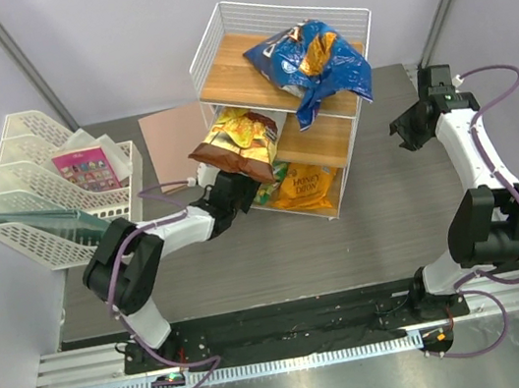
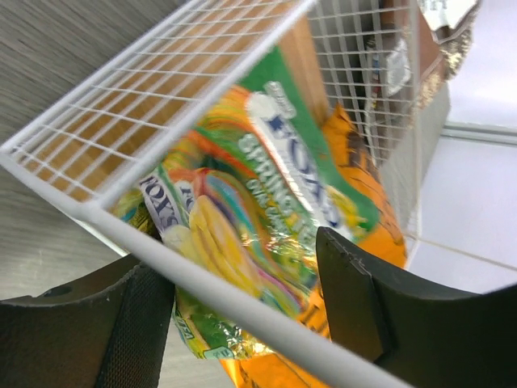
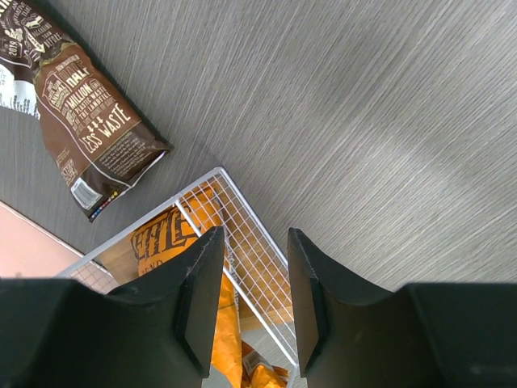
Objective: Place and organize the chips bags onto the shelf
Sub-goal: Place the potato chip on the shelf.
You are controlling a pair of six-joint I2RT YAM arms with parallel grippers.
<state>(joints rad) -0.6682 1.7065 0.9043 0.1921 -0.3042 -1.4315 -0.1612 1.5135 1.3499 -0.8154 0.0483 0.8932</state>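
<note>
The left gripper [image 2: 242, 267] gapes wide at the bottom tier of the shelf [image 1: 229, 70], with the green-yellow bag [image 2: 266, 186] just beyond its fingers, touching the orange Honey Dijon bag [image 1: 303, 187]. The right gripper [image 3: 254, 242], narrowly parted and empty, seems nearer the dark brown bag [image 3: 89, 113], which lies diagonally on the table [image 3: 363, 121] past the shelf corner.

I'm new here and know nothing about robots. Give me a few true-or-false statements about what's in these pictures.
1. A blue bag lies on the shelf's top board. True.
2. The dark brown bag is on the shelf. False: it lies on the table, outside the shelf.
3. The right gripper holds a bag. False: its jaws stand open and empty.
4. The green bag and the orange bag share the bottom tier. True.
5. The pink packet sits in the white file tray. True.
</note>
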